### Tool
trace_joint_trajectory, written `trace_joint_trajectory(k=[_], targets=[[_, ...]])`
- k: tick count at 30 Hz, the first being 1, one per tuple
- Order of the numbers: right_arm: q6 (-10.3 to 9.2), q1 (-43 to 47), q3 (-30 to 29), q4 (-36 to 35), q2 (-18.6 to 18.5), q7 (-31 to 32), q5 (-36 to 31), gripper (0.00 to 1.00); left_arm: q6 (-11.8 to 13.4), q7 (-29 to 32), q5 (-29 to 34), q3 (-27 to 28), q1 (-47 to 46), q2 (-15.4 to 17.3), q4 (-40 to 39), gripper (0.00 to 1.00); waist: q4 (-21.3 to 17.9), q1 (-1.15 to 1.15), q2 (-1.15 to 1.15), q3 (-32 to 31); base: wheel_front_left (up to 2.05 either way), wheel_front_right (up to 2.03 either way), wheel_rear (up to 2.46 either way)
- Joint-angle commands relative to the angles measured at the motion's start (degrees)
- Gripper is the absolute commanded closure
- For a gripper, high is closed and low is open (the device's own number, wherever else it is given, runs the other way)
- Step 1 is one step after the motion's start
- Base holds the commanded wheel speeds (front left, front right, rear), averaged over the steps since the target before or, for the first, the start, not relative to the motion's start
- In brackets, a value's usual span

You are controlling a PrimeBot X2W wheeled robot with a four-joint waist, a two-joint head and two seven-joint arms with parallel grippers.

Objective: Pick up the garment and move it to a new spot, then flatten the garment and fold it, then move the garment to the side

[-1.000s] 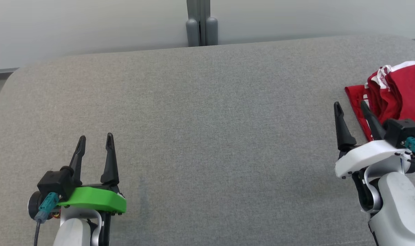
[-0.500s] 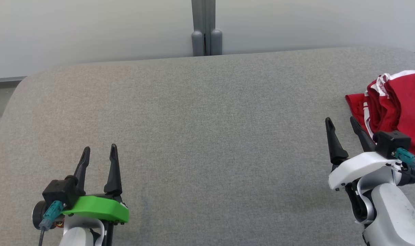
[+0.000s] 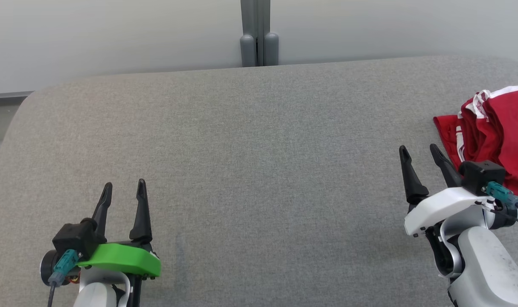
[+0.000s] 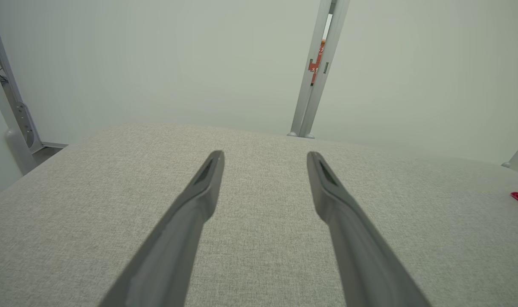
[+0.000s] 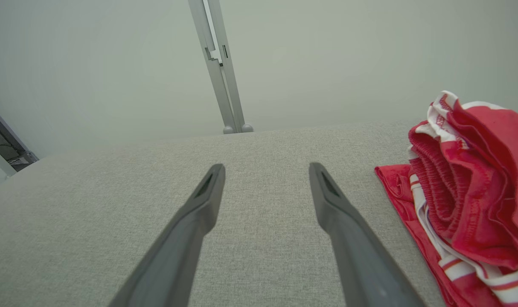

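The red garment with white trim [image 3: 498, 128] is lying bunched at the right edge of the grey padded surface [image 3: 259, 140]. The right gripper [image 3: 417, 147] is hovering just beside it, fingers spread and gripping nothing. The left gripper [image 3: 124, 183] is sitting well apart from it, likewise spread and empty.

My head camera has swung and tipped a little. The grey post [image 3: 259, 42] now sits further right along the top edge of the frame. The far edge of the desk [image 3: 259, 128] and the red garment [image 3: 502, 128] have slid down the frame with it. Beyond that shift, my right pincer [image 3: 417, 146] has drawn back toward the lower left. A second ago its outer finger [image 3: 441, 164] overlapped the garment's flat red edge; now the tip stands just clear of the cloth, at the middle right.
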Motion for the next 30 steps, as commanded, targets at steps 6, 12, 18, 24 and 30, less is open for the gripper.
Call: trace_joint_trajectory(k=[6,12,18,24,30], targets=[[-0.06,0.03,-0.01,0.30,0.53,0.45,-0.33,0.00,-0.18,0.03,0.39,0.21,-0.70,0.08,0.25,0.00,-0.34,0.00,0.00,-0.18,0.00,0.00,0.00],[0.01,1.32,0.21,1.43,1.33,0.40,0.06,1.00,0.01,0.11,0.08,0.13,0.86,-0.22,1.67,1.00,-0.42,0.00,0.00,-0.13,0.00,0.00,0.00],[0.01,2.99,-0.45,2.22,2.08,1.30,3.77,1.00,0.00,1.31,-3.87,0.55,1.61,-0.33,2.58,1.00,-0.46,0.00,0.00,-0.21,0.00,0.00,0.00],[0.00,3.65,-1.29,1.27,2.48,2.36,9.61,1.00,0.00,2.98,-10.00,1.09,1.70,-0.29,1.88,1.00,-0.53,0.00,0.00,-0.33,0.00,0.00,0.00],[0.00,4.27,-2.05,0.39,2.86,3.33,15.04,1.00,-0.01,4.53,-15.68,1.61,1.78,-0.26,1.25,1.00,-0.59,0.00,0.00,-0.45,0.00,0.00,0.00]])
